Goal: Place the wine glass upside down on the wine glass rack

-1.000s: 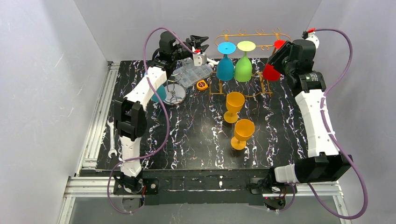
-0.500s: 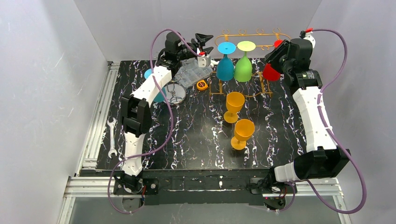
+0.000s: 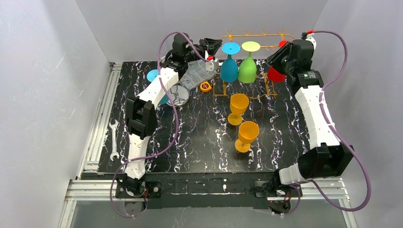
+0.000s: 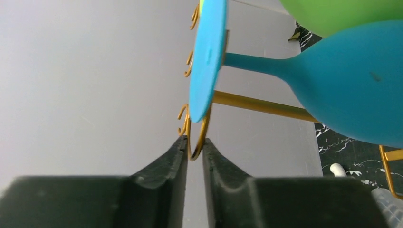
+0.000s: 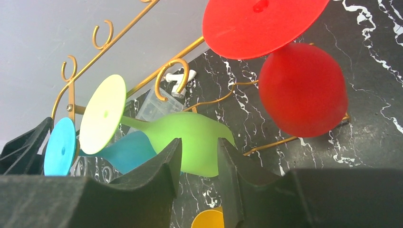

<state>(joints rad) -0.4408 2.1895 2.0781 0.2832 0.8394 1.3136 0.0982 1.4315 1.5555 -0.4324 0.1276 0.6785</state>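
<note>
Left gripper (image 4: 194, 148) is closed down on the left end loop of the wine glass rack (image 4: 261, 105). The wire sits between the jaws and looks pinched, so we read that arm as bracing the rack. Right gripper (image 5: 199, 142) is at the rack's right end, jaws apart with nothing between them. The red wine glass (image 5: 302, 90) is also at the rack's right end and inverted: foot up at rail height, bowl below, long axis vertical. It sits beside the right gripper, off its jaw line and apart from both fingers. The stem is hidden behind the foot, so we can't tell whether the foot is fully seated on the rails. The blue glass (image 4: 351, 90) and green glass (image 5: 197, 126) hang inverted at the rack's left and middle. Two orange glasses (image 3: 238, 108) stand upright on the counter (image 3: 199, 142) in front of the rack, slightly toward its left half, with their axes vertical and feet down. Our call is that red is placed or close to it. If so, the next pick is an orange glass. The right gripper is free, and the glass needs a flip before hanging.
</note>
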